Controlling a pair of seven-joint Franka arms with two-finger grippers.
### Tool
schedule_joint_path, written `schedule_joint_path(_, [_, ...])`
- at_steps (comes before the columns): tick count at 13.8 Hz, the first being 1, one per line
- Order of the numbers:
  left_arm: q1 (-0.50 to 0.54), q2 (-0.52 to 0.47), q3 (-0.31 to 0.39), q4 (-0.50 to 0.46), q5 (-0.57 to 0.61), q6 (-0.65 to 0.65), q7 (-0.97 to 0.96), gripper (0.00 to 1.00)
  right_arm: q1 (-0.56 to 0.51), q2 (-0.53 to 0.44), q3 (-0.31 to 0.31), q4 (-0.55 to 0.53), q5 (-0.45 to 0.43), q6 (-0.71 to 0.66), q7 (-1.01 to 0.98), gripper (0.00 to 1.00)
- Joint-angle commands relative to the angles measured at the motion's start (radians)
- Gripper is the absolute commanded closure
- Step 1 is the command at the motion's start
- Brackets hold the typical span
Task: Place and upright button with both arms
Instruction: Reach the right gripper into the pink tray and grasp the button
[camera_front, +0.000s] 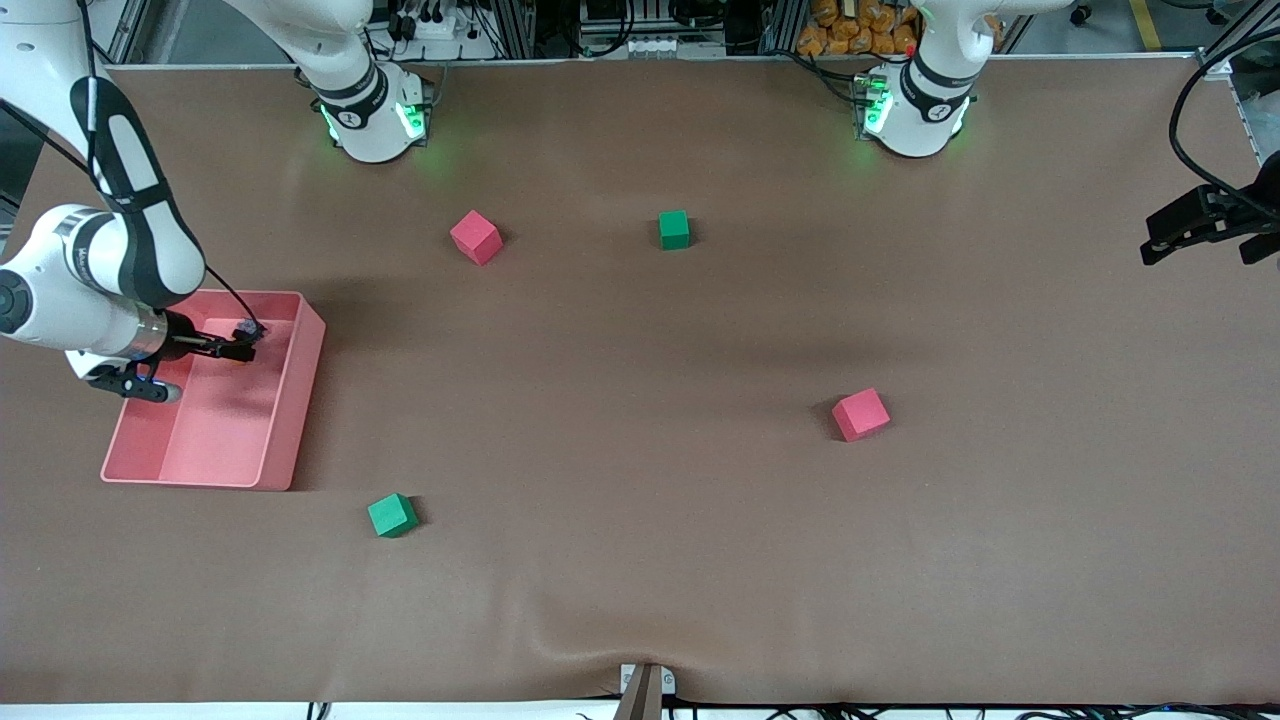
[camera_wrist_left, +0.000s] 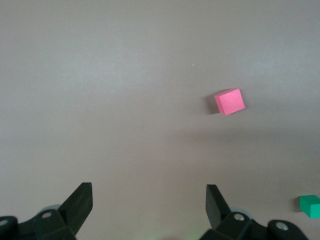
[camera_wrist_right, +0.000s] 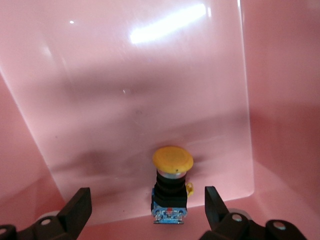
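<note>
Right wrist view: the button (camera_wrist_right: 171, 187) is seen lying on the floor of the pink tray (camera_front: 290, 420), its long axis running straight out from between the spread, empty jaws of the right gripper (camera_wrist_right: 145, 207), orange cap leading. The left gripper (camera_wrist_left: 149, 205), jaws also released, waits over bare worktop (camera_front: 640, 560), well apart.

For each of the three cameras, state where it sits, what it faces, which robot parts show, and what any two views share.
Front view: high across the table, facing both bases; shows both arms, the right hand over the pink bin, and the left hand over the table's end.
Left wrist view: on the left wrist, looking down at the table; left hand open.
Right wrist view: on the right wrist, looking into the bin; right hand open around the button.
Shared: front and left wrist views both show a red cube.
</note>
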Motion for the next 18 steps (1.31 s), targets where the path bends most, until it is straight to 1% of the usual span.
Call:
schedule_joint_path(1, [0.004,0.004,-0.003,0.011,-0.009,-0.013,0.017,0.0,-0.019,-0.038,0.002,-0.058,-0.018,0.023,0.045,0.0])
schedule_joint_path(4, [0.004,0.004,-0.003,0.012,-0.009,-0.013,0.017,0.0,-0.044,-0.022,0.004,-0.066,-0.018,0.033,0.046,0.0])
schedule_joint_path(8, [0.004,0.004,-0.003,0.012,-0.009,-0.013,0.019,0.0,-0.05,-0.002,0.004,-0.122,-0.017,0.172,0.045,0.0])
schedule_joint_path(12, [0.001,0.006,-0.003,0.011,-0.009,-0.013,0.017,0.0,-0.07,0.011,0.005,-0.122,-0.017,0.184,0.028,0.0])
schedule_joint_path(17, [0.0,0.014,-0.003,0.012,-0.012,-0.013,0.017,0.0,-0.068,0.034,0.005,-0.121,-0.017,0.214,0.028,0.0])
schedule_joint_path(18, [0.0,0.014,-0.003,0.012,-0.015,-0.013,0.017,0.0,-0.068,0.035,0.005,-0.119,-0.015,0.214,0.028,0.26])
